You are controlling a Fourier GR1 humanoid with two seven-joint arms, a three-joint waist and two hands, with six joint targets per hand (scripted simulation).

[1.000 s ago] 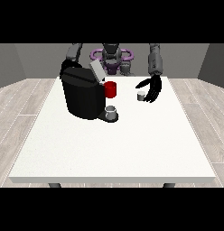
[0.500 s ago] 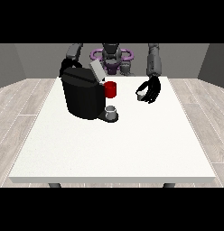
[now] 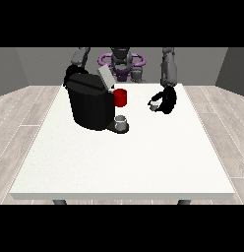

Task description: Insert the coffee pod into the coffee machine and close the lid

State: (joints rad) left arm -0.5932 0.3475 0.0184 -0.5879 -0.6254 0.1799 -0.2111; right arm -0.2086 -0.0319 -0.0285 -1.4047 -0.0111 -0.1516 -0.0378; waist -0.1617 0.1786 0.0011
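One coffee machine (image 3: 89,106) is counted on the single white tabletop (image 3: 129,162), with one lid (image 3: 105,77) raised at its top. One red part (image 3: 120,97) and one grey cup (image 3: 121,121) are seen at its front. One coffee pod (image 3: 154,105) is counted. Two hands are seen: one at the view's right (image 3: 166,101), one at the view's left (image 3: 71,73).
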